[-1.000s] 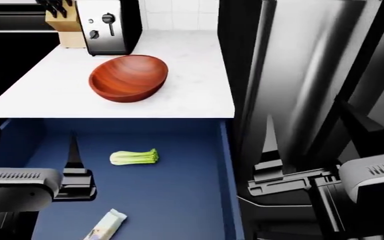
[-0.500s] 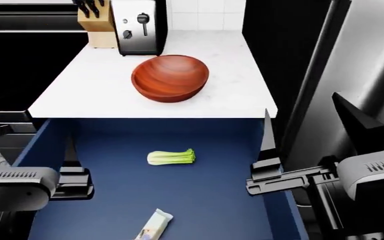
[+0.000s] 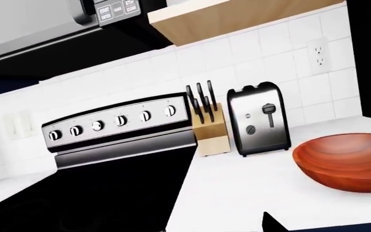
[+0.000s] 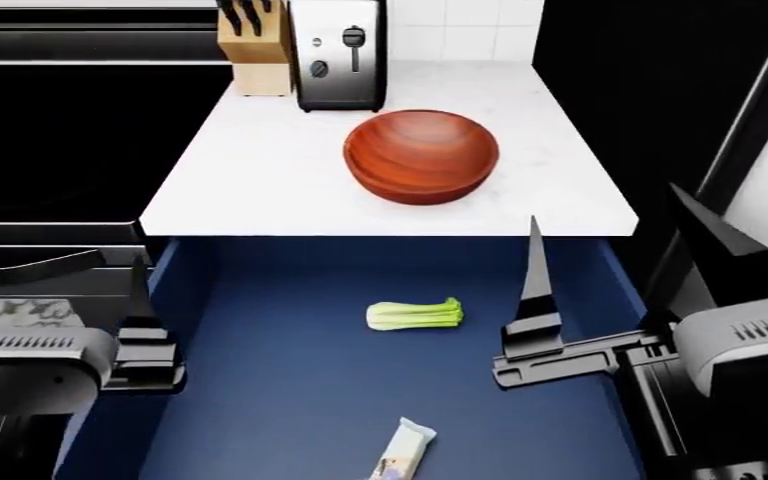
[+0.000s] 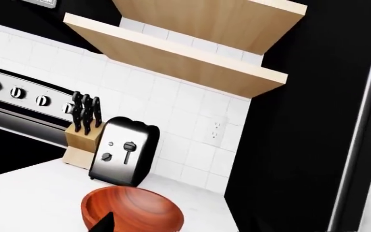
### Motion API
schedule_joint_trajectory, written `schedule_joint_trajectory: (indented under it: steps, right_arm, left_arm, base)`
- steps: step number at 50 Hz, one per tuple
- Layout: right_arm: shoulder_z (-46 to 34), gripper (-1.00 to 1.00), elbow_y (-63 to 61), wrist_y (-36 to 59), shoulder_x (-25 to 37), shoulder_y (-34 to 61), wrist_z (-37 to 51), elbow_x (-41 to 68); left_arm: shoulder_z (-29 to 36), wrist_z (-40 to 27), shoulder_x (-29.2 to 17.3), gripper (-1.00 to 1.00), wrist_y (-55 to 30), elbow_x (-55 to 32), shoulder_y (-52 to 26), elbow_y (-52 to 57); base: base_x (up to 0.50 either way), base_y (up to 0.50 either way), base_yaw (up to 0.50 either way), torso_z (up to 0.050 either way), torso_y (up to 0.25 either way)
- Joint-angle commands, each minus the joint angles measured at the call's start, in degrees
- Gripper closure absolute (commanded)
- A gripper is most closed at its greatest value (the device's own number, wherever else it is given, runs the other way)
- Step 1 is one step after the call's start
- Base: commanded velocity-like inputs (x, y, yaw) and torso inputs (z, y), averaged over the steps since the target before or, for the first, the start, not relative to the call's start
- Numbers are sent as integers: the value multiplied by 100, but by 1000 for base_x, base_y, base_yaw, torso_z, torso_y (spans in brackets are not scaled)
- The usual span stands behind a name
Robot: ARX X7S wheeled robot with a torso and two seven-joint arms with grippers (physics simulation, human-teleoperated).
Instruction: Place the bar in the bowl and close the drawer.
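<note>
Both claws hold nothing. The right gripper (image 4: pixel 611 300) stands over the right part of the open drawer (image 4: pixel 291 380), its 2 fingers spread wide: one dark blade points up near the drawer's right wall, the other rises further right. The left gripper (image 4: pixel 57 300) hangs at the drawer's left edge, also spread and empty, with only 1 finger plainly in sight beside its housing.

What has changed over the last second is the view, not the arms. In the 2 earlier head pictures the bowl (image 4: pixel 422 155) sits left of centre, then nearer the middle; now it lies right of centre, and the toaster (image 4: pixel 339 52) and knife block (image 4: pixel 253 45) have slid the same way. The grippers keep almost the same place in the picture. I judge that the base or torso is shifting leftward along the counter (image 4: pixel 264 180), so the whole drawer comes square in front of the robot.

The bar (image 4: pixel 403 452) lies near the drawer's front, at the head view's lower edge, well apart from both claws and closer to the right one. 1 second ago it sat lower left, beside the left gripper. The green stalk (image 4: pixel 415 314) lies further back in the drawer, near the right finger.

For the task, nothing is grasped yet: the bar is not in the bowl and the drawer stands fully open. Both wrist views show only counter, bowl and stove, so neither arm has turned down toward the bar.
</note>
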Motion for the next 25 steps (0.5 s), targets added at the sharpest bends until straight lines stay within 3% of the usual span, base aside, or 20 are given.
schedule_joint_trajectory:
  steps: [1, 5, 25]
  right_arm:
    - [-15, -100, 18, 22, -2, 127, -16, 85]
    - [3, -100, 30, 40, 22, 199, -34, 152]
    - [325, -100, 587, -71, 81, 690, -437, 840]
  left_arm:
    - [101, -7, -23, -100, -90, -81, -199, -30]
    - [164, -9, -19, -100, -215, -187, -368, -61]
    - [583, 458, 302, -100, -1079, -794, -2119, -451]
  base:
    - [0, 312, 0, 50, 0]
    - [0, 281, 0, 46, 0]
    - [4, 25, 0, 0, 0]
